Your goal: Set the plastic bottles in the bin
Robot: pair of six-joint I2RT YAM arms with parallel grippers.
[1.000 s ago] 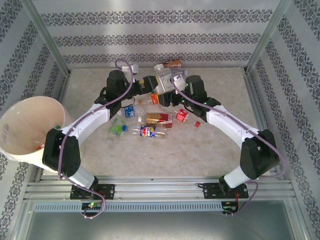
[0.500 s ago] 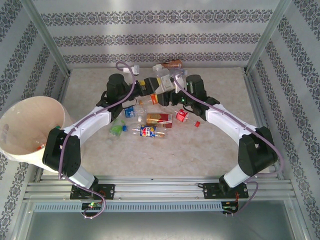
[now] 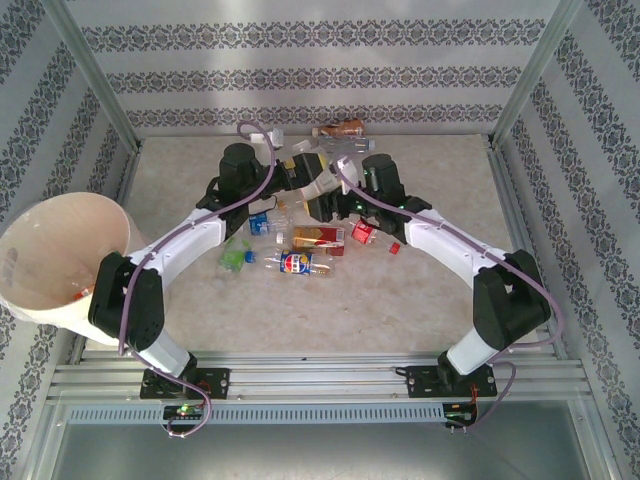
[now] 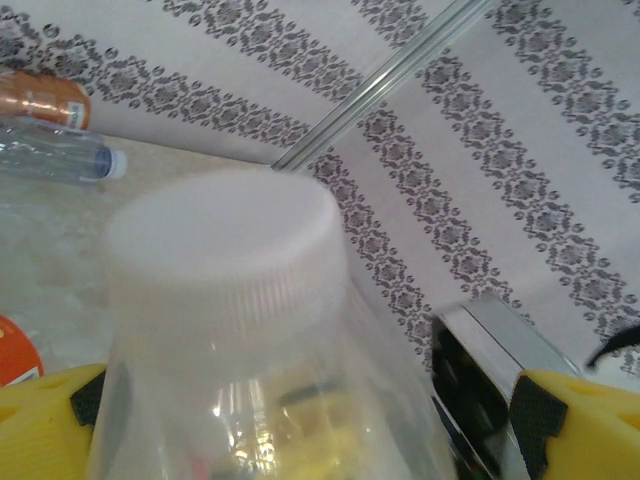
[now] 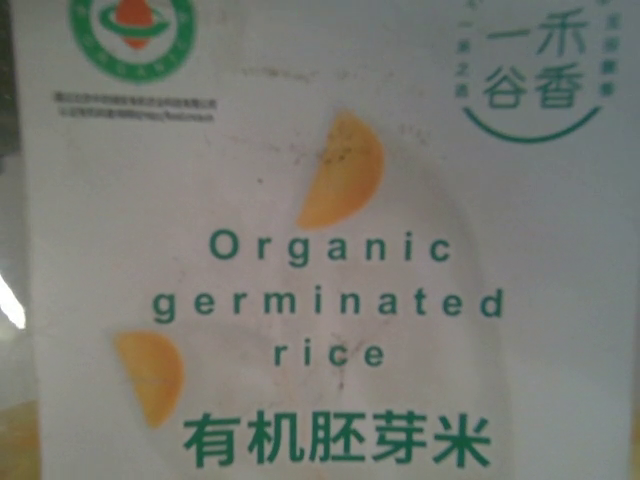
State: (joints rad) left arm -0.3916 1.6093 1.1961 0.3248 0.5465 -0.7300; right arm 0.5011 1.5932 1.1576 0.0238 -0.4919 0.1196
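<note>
Your large round cream-white plastic bin stands at the table's left edge, mouth tipped toward the camera. Both arms meet well to the right of the bin. Your right gripper grasps a clear plastic bottle with a white cap and white rice label, held off the table. Your left gripper is released, its yellow jaws wide on either side of that bottle. Between it and the bin lie your left forearm and loose bottles: a red-and-yellow-labelled bottle, a blue-labelled bottle and a green bottle, nearest the bin.

White-capped bottle blurred, cut off below, rice label cropped all round
</note>
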